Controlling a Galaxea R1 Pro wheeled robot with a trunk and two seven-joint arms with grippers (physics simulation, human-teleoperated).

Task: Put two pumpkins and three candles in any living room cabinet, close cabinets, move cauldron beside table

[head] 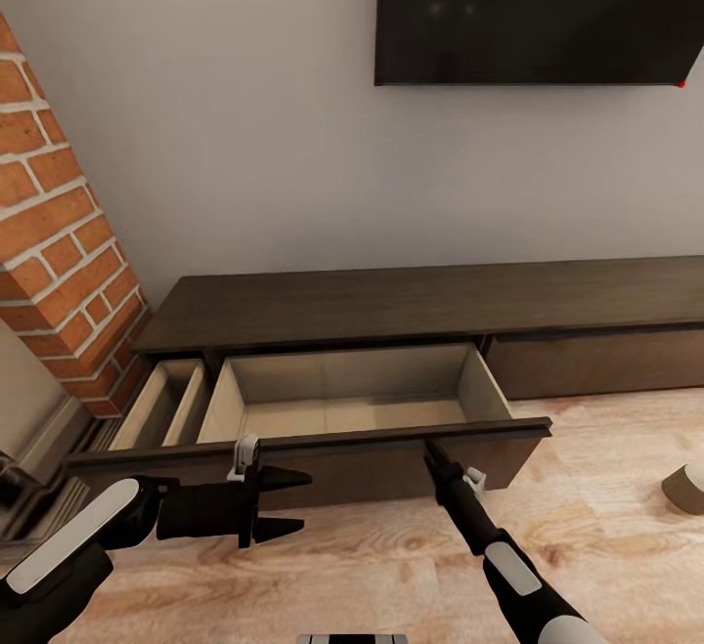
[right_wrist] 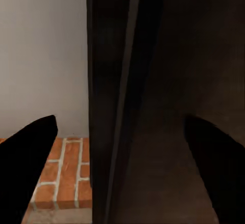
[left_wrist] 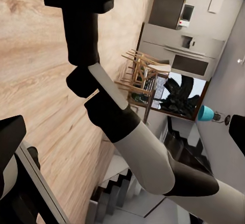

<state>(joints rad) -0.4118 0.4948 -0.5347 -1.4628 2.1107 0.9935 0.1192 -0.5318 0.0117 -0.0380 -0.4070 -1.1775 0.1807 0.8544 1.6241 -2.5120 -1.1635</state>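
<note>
The long dark-brown cabinet (head: 411, 302) runs along the wall. Its wide drawer (head: 352, 400) is pulled out, and the pale inside has nothing in it. A narrower section (head: 161, 400) to its left is part of the same drawer. My right gripper (head: 435, 450) is at the top edge of the wide drawer's front. In the right wrist view this gripper (right_wrist: 122, 168) is open, its fingertips (right_wrist: 28, 163) spread on either side of the dark panel edge (right_wrist: 109, 106). My left gripper (head: 301, 502) hangs open and holds nothing, in front of the drawer front, over the floor. A stubby grey-brown candle (head: 686, 488) sits on the floor at far right.
A brick column (head: 59, 234) stands left of the cabinet and a dark TV (head: 538, 9) hangs on the wall above it. Wood floor (head: 391, 566) spreads in front. The left wrist view looks past my right arm (left_wrist: 117, 117) to distant wooden chairs (left_wrist: 140, 76) and kitchen units (left_wrist: 178, 50).
</note>
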